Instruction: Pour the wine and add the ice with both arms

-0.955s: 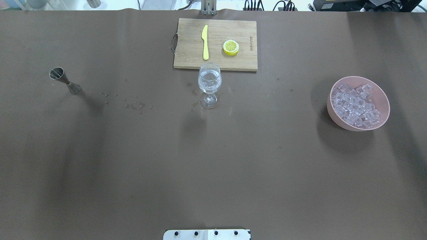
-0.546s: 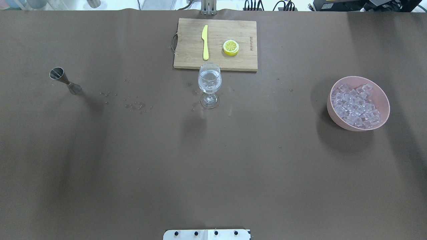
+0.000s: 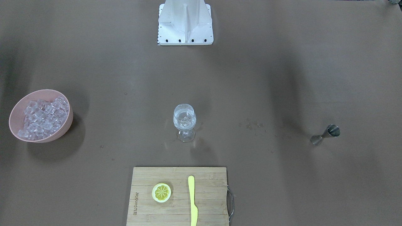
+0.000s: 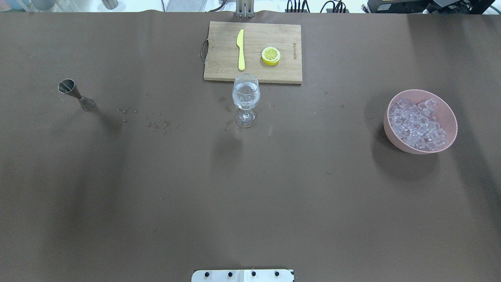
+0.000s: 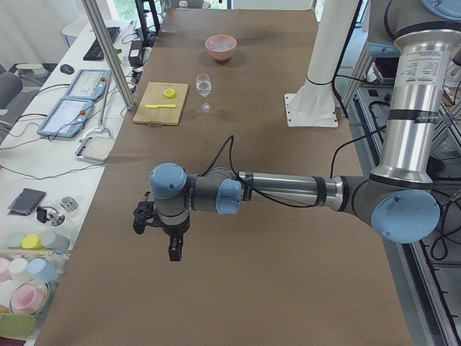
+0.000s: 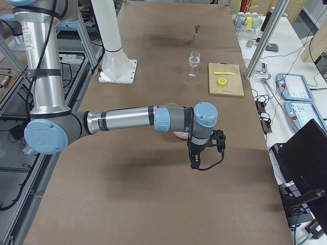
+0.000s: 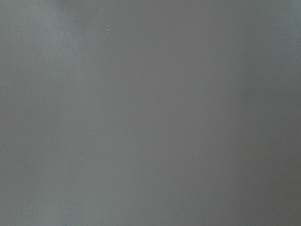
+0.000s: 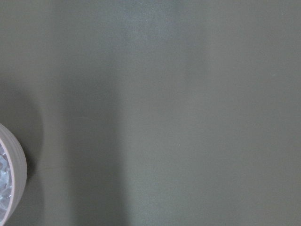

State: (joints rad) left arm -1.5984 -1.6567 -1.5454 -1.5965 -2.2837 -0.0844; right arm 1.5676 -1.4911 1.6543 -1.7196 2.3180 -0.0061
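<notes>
Brown surface, cluttered desks alongside. From the left: a steel jigger, upright; a stemmed glass holding the wine, near a cutting board; a pink bowl heaped with the ice. Left gripper and right gripper: open or closed, cannot tell

The only lettering on the table is a short dark brand mark burned into the cutting board, running along its short edge just beside the lemon slice (the overhead view shows it too, at the board's right end). Its letters are too small to read with certainty. The tablets in the left side view show screens too blurred to read.
</notes>
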